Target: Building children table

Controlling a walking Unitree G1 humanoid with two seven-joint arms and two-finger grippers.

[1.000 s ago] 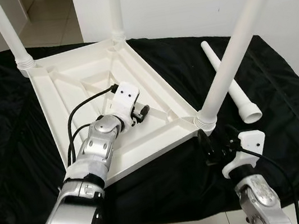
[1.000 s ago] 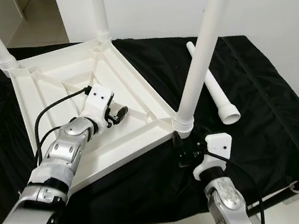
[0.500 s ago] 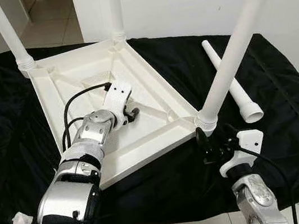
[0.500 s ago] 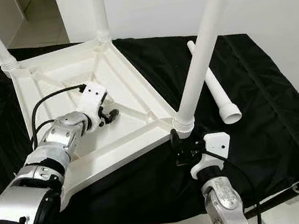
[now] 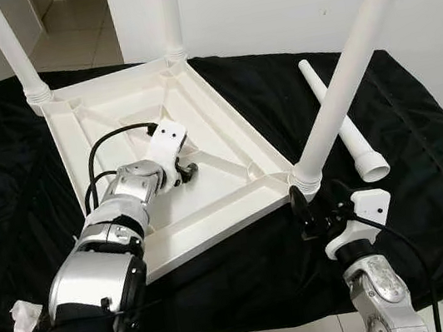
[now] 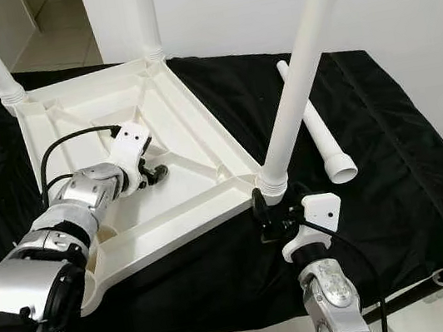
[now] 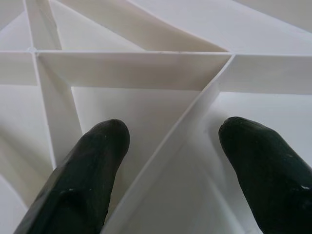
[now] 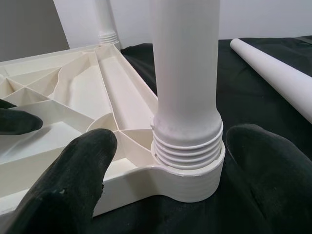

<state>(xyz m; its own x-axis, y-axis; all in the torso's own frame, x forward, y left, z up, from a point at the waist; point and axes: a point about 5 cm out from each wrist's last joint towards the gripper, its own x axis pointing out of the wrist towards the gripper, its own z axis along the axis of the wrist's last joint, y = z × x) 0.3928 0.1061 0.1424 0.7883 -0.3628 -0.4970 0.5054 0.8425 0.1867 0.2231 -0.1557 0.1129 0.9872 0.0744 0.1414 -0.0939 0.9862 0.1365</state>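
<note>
Now the left gripper (image 5: pixel 186 171) sits inside the upturned table top (image 5: pixel 226 144), its two black fingers (image 7: pixel 92 170) spread apart astride a diagonal rib (image 7: pixel 165 151) of the underside, closed on nothing. A second ago this gripper lay nearer the table's near-right corner; it has since drawn back toward the middle of the tray, and the left forearm has swung in closer to the robot's left.

The right gripper (image 5: pixel 313 214) waits at the near-right corner, fingers (image 8: pixel 73 170) wide open on either side of the threaded socket (image 8: pixel 187 161) where a leg (image 5: pixel 350 70) is screwed in; they stand just apart from the collar, gripping nothing. It has edged slightly closer to the socket than before.

The white table lies upside down on a black cloth (image 5: pixel 421 151), three legs rising from its corners: the near-right one, a far-left one (image 5: pixel 14 51) and a far-middle one (image 5: pixel 170 14). The fourth leg (image 5: pixel 341 122) lies loose on the cloth to the right, as it did earlier.
</note>
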